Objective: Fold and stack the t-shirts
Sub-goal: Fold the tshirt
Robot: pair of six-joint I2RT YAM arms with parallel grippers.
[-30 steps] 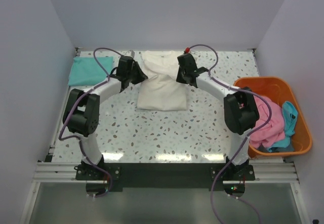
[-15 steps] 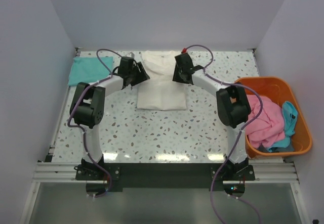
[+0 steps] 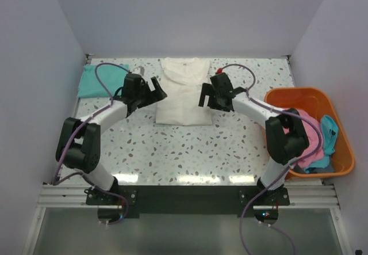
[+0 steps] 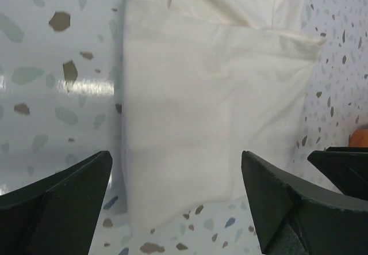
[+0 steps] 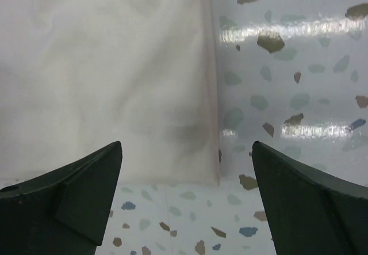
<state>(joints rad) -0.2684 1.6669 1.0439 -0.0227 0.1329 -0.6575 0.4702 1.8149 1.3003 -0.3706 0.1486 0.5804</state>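
**Both jaws released at the folded cream t-shirt**

The cream t-shirt [image 3: 183,94] lies folded into a narrow rectangle at the far middle of the speckled bench [image 3: 184,151], its collar end toward the back wall. The left arm [image 3: 109,114] reaches in from the left, and its jaws stand spread wide at the shirt's left edge, grasping nothing. In the left wrist view the two dark fingers [image 4: 57,203] are well apart, with the pale cloth filling the space beyond them. The right arm [image 3: 247,102] comes in from the other side, its jaws likewise released. Its fingers [image 5: 63,203] frame the shirt's right edge and near corner. Whether either pair touches the cloth cannot be told.

A teal t-shirt [image 3: 95,81] lies flat at the far left corner, well apart from the cream one. At the right edge an orange basket [image 3: 299,95] holds a bunched pink t-shirt [image 3: 311,137] and a blue t-shirt [image 3: 329,131] beside it.
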